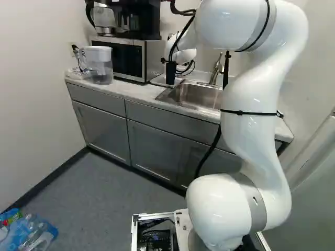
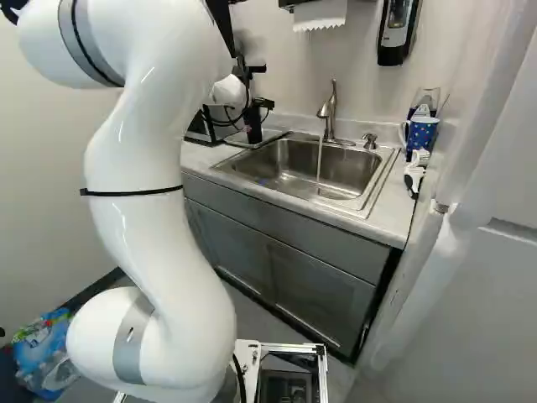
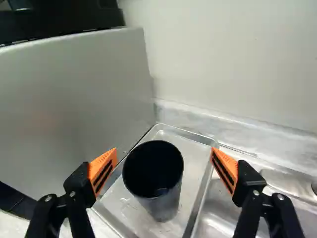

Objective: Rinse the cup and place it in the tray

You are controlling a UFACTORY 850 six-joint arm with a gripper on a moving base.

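the grey cabinets (image 1: 157, 144) run along the wall under a pale counter (image 1: 125, 91); the white arm (image 2: 138, 185) rises in front of them, bent over toward the counter; a white door (image 2: 478, 269) stands at the right of the right base view.

the steel sink (image 2: 294, 168) is set into the counter; its faucet (image 2: 330, 109) stands behind the basin, and a thin stream of water (image 2: 319, 159) falls from it into the basin; left of the sink in the left base view is the microwave (image 1: 128, 57), with a coffee maker (image 1: 131, 21) on top; the clear pitcher (image 1: 99, 65) with a white lid stands on the counter beside the microwave; plastic bottles (image 1: 32, 235) lie in wrap on the floor at the lower left of that view.

the shallow metal tray (image 3: 200, 198) lies between the microwave's side and the sink; the black gripper (image 2: 253, 107) is over it, fingers spread wide, one orange pad (image 3: 103, 171) on the microwave side of the cup and the other on the sink side; a gap shows between the cup and each pad, so nothing is pinched.

the blue dotted mug (image 2: 421, 134) stands at the far right end of the counter, past the sink; the dark cup (image 3: 153, 173), the task's thing, stands upright in the tray, its open mouth up, between the spread fingers; it has bare tray floor beside it.
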